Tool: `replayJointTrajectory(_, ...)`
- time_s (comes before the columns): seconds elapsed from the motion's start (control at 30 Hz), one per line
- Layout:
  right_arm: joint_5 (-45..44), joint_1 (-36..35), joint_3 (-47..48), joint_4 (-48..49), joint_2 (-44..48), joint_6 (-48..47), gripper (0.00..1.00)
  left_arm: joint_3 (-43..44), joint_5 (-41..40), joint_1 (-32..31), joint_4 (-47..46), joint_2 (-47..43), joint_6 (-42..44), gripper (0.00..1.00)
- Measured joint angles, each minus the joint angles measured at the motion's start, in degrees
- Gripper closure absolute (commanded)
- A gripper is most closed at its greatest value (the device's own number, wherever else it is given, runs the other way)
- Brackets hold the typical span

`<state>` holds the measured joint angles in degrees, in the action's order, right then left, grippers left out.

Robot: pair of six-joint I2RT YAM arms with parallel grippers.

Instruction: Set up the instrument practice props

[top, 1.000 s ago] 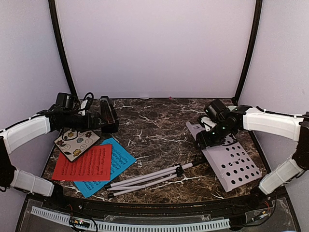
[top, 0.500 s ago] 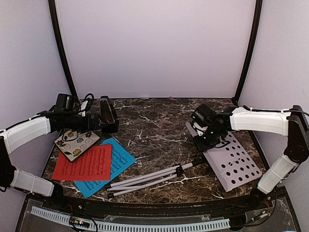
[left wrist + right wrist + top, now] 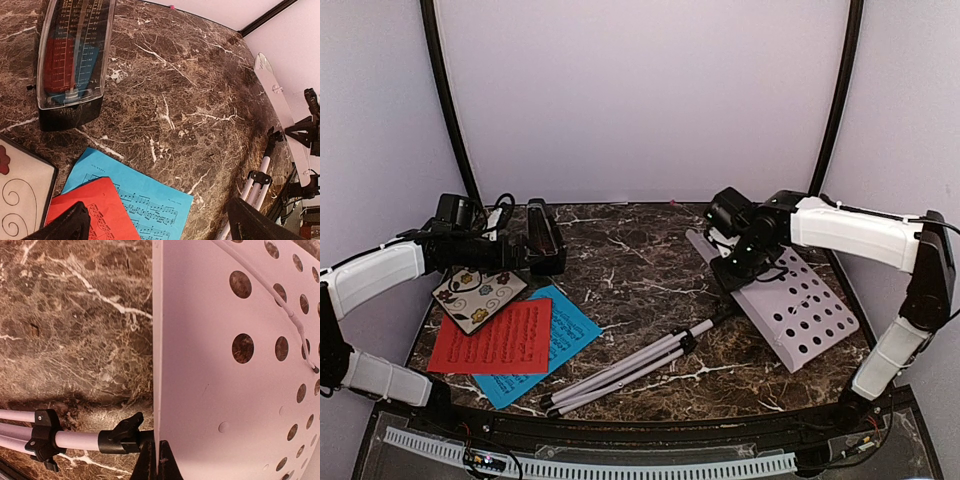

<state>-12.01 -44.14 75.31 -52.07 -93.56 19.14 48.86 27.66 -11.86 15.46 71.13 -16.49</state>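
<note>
Two arms reach in over the brown marble table (image 3: 640, 250). At the far left, the left gripper (image 3: 159, 210) has its jaws spread wide with nothing between them. It hovers above the marble, and the black metronome (image 3: 70, 60) sits just ahead of it near the back left corner, untouched, its scaled face showing in the left wrist view.

Nearer the front, the floral tile (image 3: 478, 296) lies flat beside the red sheet (image 3: 495, 338), which overlaps the blue sheet (image 3: 570, 325); both carry printed staves.

Toward the middle, the stand's tripod legs (image 3: 630, 368) lie folded together on the marble, running up and to the right to a black joint (image 3: 122, 435) where they meet the white perforated desk (image 3: 795, 310). That desk is being lifted, tilted, at the right side of the table. The right gripper (image 3: 157, 462) is clamped on the desk's edge — its fingers pinch the thin white rim just beside the joint.
</note>
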Motion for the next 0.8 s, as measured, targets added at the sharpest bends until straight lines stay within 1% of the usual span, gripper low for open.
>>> replayJointTrajectory(0.2, -5.11, -1.09, 10.25, -2.45, 0.24, -4.90, 1.00, 0.00, 2.03, -0.31, -0.02, -1.09, 0.98, 0.01)
replayJointTrajectory(0.3, -9.27, -2.36, 14.95, -3.63, 0.26, -7.63, 1.00, 0.00, 3.78, -1.55, -0.20, -1.75, 1.73, 0.01)
replayJointTrajectory(0.37, -12.59, -3.45, 17.81, -4.17, 0.26, -9.57, 1.00, 0.00, 5.27, -2.95, -0.98, -2.16, 2.29, 0.03)
replayJointTrajectory(0.43, -15.96, -4.70, 19.98, -4.33, 0.26, -11.58, 1.00, -0.11, 6.58, -4.55, -2.29, -2.69, 2.60, 0.07)
replayJointTrajectory(0.63, -24.24, -9.75, 25.11, -3.30, 0.48, -18.67, 1.00, -1.53, 9.81, -9.97, -8.92, -4.31, 2.82, 0.21)
replayJointTrajectory(0.8, -30.69, -15.10, 25.42, 3.37, 2.58, -28.79, 1.00, -1.90, 9.94, -15.17, -13.75, -3.30, 3.80, 0.35)
